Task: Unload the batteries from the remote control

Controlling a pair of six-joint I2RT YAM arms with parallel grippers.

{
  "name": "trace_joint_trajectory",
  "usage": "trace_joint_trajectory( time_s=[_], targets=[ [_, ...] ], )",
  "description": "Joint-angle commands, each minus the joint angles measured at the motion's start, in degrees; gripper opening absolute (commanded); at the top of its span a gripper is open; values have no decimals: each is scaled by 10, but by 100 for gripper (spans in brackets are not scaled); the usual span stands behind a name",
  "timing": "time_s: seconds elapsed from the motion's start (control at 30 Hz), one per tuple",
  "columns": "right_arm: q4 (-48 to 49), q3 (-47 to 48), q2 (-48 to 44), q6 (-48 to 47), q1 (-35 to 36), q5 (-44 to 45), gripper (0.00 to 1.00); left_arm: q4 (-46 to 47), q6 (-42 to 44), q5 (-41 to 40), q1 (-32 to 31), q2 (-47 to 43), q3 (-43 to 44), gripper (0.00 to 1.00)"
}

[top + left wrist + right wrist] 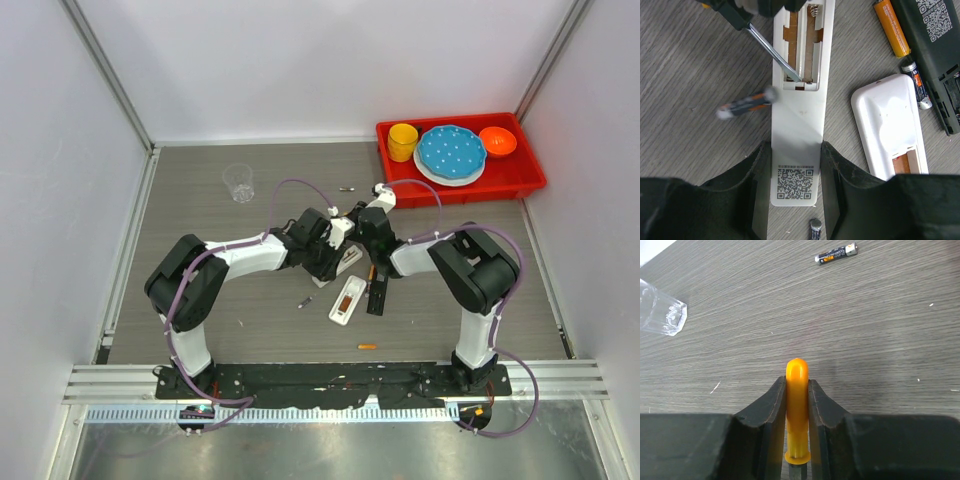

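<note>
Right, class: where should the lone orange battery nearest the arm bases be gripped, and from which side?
Mid-body, from straight above. The orange battery lies flat, long axis left to right in the top view, so probably pinch front to back across its narrow width.

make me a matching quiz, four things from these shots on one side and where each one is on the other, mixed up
Things:
1 white remote
2 screwdriver
3 blue plate
4 clear cup

Places:
a in the red tray
b clamped in the right gripper
c upright by itself on the table
d gripped by the left gripper

Pairs: 1-d, 2-b, 3-a, 4-c
</note>
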Motion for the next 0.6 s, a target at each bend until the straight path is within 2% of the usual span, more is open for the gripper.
trace_joint_trajectory(
  time_s=[0.0,0.33,0.57],
  targets=[
    [24,25,-2,24,5,-9,1,-50,-10,15,-4,27,-30,1],
    [23,27,-23,30,3,-12,1,-52,-11,15,-4,27,-28,1],
    [-5,22,-85,22,-19,-1,1,-48,-20,24,-3,6,-14,0]
  ],
)
